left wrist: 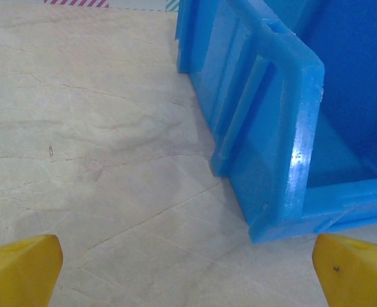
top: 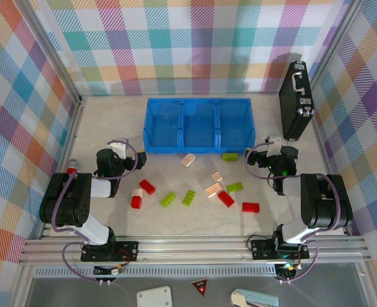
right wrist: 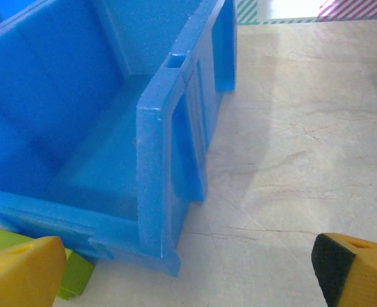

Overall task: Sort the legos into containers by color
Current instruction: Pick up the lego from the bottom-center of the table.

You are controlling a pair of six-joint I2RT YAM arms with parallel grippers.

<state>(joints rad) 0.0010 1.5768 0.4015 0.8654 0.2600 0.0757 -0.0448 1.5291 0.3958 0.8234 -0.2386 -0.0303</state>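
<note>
Standing with fingers wide apart, the left claw (top: 119,147) holds nothing; the left near corner of the bin (top: 182,148) lies just ahead and to its right. Likewise spread and empty, the right claw (top: 272,142) faces the bin's right near corner, ahead and to its left. One green lego (right wrist: 73,276) sits by its left finger, just beside the bin's front wall. Other legos (top: 189,197), red, green and tan, lie scattered on the desk (top: 111,121) between both claws, mostly behind their tips, outside the bin.
</note>
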